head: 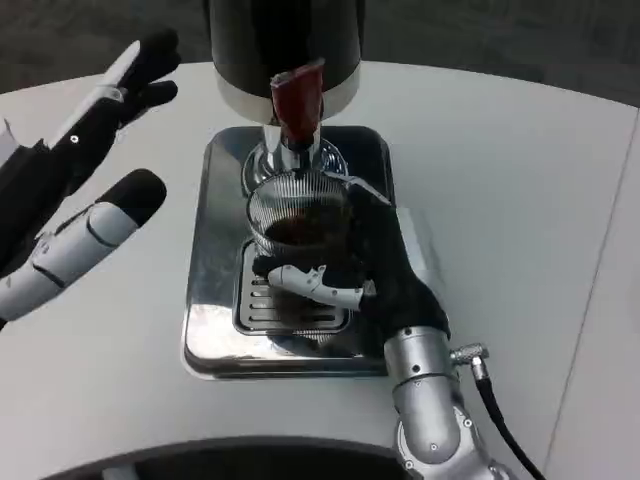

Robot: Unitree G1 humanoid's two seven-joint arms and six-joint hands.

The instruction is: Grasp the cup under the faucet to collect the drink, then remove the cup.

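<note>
A ribbed clear glass cup (298, 215) with dark drink in it is held above the drip grate (262, 305) under the faucet, whose red lever (297, 98) juts from the black dispenser (285, 45). My right hand (370, 270) wraps around the cup from the right, its white fingers (315, 283) curled across the cup's near side. My left hand (75, 210) hovers open at the left, above the table and apart from the dispenser, fingers spread.
The dispenser stands on a shiny steel tray (210, 250) in the middle of the round white table (500, 200). A black cable (500, 420) trails from my right wrist. A table seam runs along the right side.
</note>
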